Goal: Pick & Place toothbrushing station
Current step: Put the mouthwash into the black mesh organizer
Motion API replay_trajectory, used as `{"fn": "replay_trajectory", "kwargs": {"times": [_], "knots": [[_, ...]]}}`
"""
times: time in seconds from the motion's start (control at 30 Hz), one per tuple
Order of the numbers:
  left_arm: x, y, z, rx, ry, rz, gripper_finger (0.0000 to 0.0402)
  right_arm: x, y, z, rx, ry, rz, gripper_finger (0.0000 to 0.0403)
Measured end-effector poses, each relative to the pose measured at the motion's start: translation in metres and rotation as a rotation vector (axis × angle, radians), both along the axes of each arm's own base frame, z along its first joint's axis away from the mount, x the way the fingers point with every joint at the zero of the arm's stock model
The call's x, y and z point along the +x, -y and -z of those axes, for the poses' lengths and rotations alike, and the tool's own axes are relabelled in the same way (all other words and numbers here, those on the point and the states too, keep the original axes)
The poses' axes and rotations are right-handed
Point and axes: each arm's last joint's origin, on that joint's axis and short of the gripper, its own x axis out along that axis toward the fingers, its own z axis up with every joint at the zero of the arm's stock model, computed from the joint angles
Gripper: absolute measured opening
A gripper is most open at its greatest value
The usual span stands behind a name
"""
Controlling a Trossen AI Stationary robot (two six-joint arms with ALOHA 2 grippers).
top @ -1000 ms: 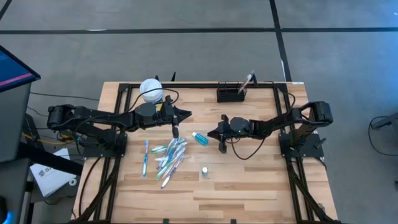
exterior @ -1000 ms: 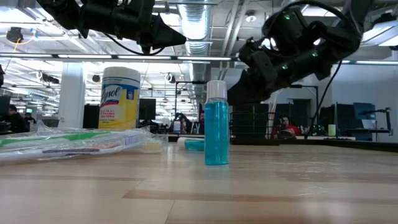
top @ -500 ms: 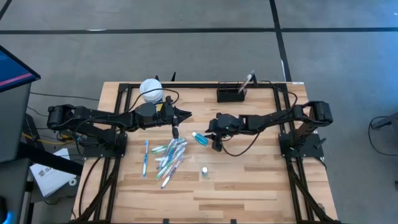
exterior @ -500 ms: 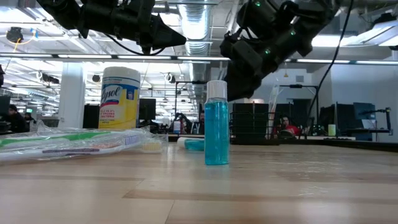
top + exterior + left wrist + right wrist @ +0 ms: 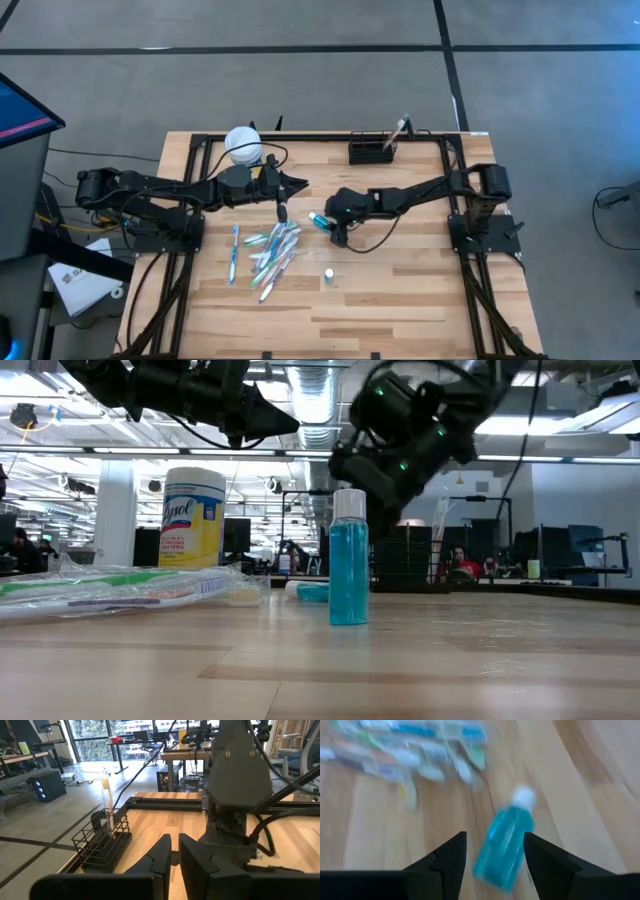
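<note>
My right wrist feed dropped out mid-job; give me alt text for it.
The right gripper, fingers spread open, hovers over a small clear bottle of blue liquid with a white cap lying on its side on the light wooden table. A blurred pile of packaged toothbrushes lies beyond.

The table (image 5: 400, 290) is pale wood in jointed planks, smooth with a soft sheen. The caddy (image 5: 100, 845) is thin black wire mesh, matt. Two bottles (image 5: 348, 560) (image 5: 504, 842) are clear glossy plastic holding blue liquid, with white caps. The toothbrushes (image 5: 270, 250) lie in shiny clear plastic wrap. The tub (image 5: 193, 520) is white plastic with a glossy yellow label. Both arms look matt black.
</note>
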Motion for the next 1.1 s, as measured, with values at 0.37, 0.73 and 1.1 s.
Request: {"fn": "replay_trajectory", "kwargs": {"times": [0.37,0.73,1.1], "knots": [[0.000,0.000,0.001,0.002,-0.011,-0.004,0.0031,0.048,0.001,0.011,-0.015,-0.192,-0.076,0.0193],[0.000,0.000,0.001,0.002,-0.010,-0.004,0.0031,0.055,0.003,0.001,-0.080,-0.285,-0.081,0.0190],[0.000,0.000,0.001,0.002,-0.010,-0.004,0.0031,0.053,0.006,0.001,-0.132,-0.313,-0.041,0.0190]]}}
